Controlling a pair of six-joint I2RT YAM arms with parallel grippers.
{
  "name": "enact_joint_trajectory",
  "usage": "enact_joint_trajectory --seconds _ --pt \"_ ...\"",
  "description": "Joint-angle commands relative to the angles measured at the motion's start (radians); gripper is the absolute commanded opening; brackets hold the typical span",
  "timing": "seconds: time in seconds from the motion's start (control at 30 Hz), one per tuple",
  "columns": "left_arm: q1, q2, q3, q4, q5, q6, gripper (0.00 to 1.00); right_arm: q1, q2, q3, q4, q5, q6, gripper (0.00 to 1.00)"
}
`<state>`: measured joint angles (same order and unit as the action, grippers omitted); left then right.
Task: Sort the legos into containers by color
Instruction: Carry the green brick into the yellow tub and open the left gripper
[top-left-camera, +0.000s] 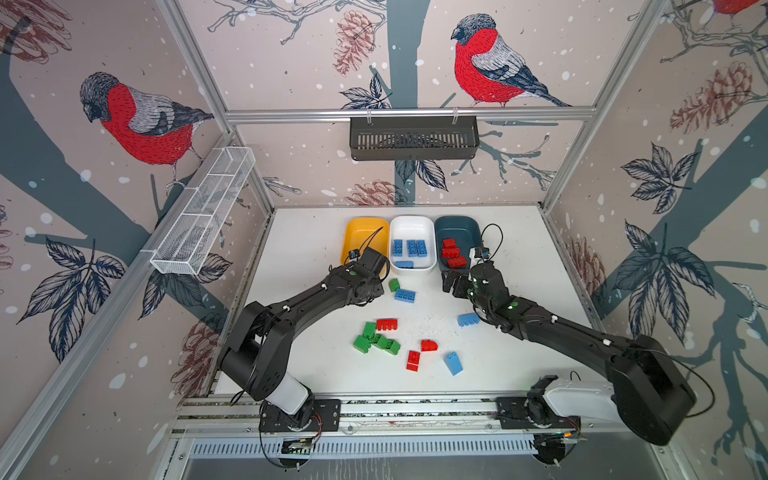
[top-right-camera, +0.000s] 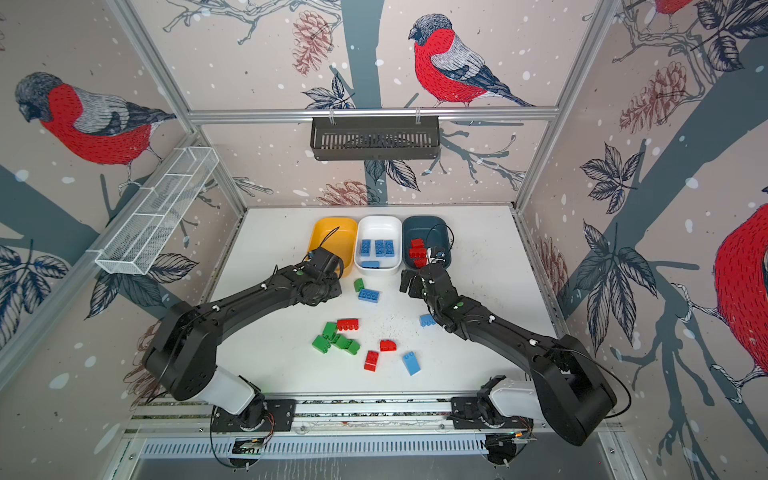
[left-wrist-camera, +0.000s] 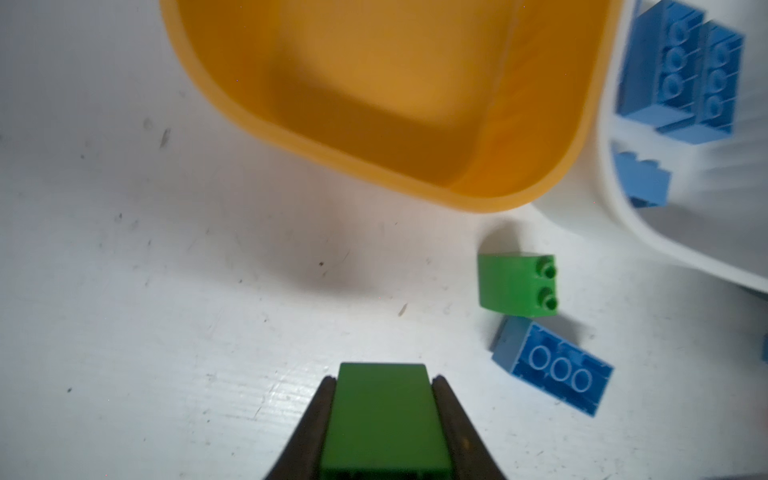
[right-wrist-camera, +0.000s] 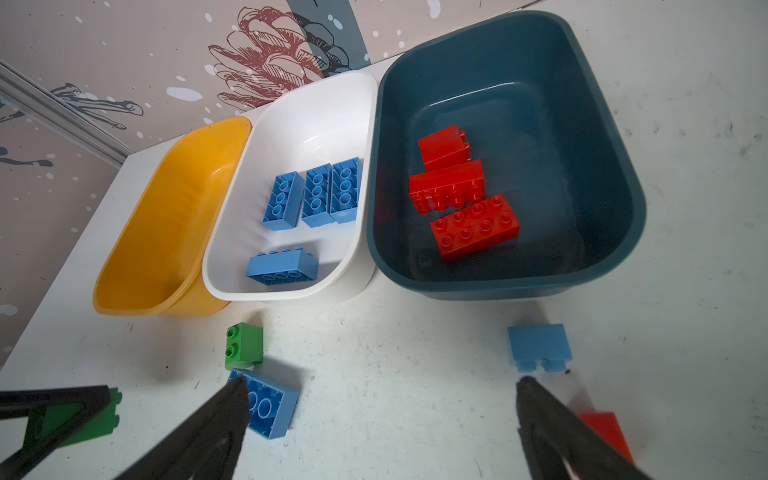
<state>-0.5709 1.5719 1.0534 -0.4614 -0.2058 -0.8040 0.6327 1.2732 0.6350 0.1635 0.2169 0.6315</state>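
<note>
My left pincer (left-wrist-camera: 384, 378) is clamped on a green brick (left-wrist-camera: 384, 419) at frame bottom, yellow tub (left-wrist-camera: 478, 201) upper centre. Release short and it could clip the rim. Meanwhile my right pincer (right-wrist-camera: 382, 382) gapes empty.

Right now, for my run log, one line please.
left tool: shut on green lego | right tool: open, empty | yellow tub: empty | white tub: blue legos | teal tub: red legos

Overhead pair; wrist close-ups toward containers (right-wrist-camera: 598, 137)
</note>
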Motion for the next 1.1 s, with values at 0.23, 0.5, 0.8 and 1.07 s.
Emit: enact_joint_trajectory --seconds 0.23,0.5,0.8,1.07 --pt "0.057 0.176 0.235 0.111 -0.044 0.099 0.21 0.033 0.015 0.022 -0.007 -0.127 -0.081 0.99" --pt "0.095 0.328 0.381 0.092 -0.04 0.148 0.26 0.122 0.112 0.085 -0.017 -0.26 -0.22 1.0" --pt "0.129 0.339 0.388 0.082 -0.022 0.163 0.43 0.224 0.338 0.266 -0.109 -0.218 -0.324 0.98" --pt "0.132 0.235 0.317 0.115 -0.017 0.18 0.74 0.262 0.482 0.387 -0.173 -0.15 -0.364 0.98"
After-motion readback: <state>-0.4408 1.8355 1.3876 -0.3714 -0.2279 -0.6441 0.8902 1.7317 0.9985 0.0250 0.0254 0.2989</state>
